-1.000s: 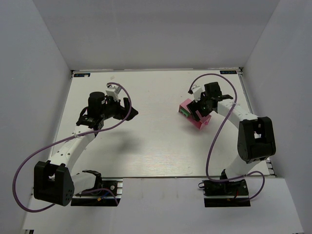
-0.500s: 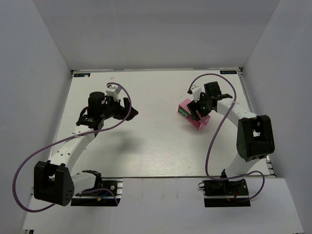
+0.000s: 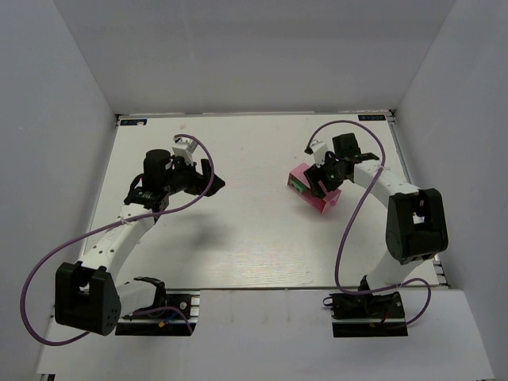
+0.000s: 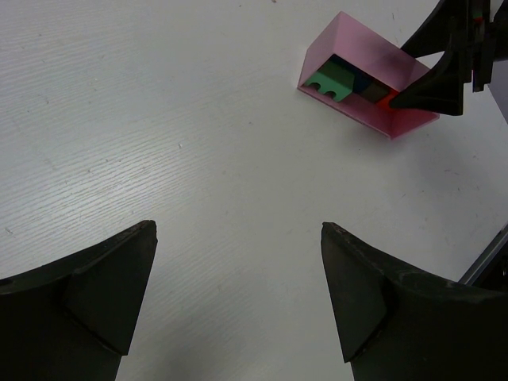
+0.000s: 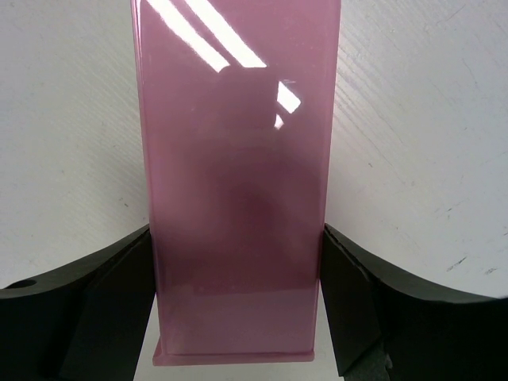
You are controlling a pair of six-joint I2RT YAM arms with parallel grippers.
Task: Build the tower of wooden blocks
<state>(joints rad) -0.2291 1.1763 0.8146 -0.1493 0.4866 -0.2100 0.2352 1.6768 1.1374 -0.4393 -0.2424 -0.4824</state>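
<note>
My right gripper is clamped on the pink box. One black finger presses each long side, and the glossy wall fills the middle of my right wrist view. From above, the box lies slantwise on the right half of the table, well away from my left arm.

The wood blocks are inside that box, not stacked in the open. My left wrist camera looks into its open end and shows a green block with two notches along its lower edge at the mouth. Something blue sits behind the green block, and a red piece is deeper in by my right fingertip. The tinted wall blurs the rest, so I cannot tell how many blocks are packed in there.

My left gripper hangs over bare white table on the left side. Its fingers are spread wide, with nothing between them and nothing touching them.
</note>
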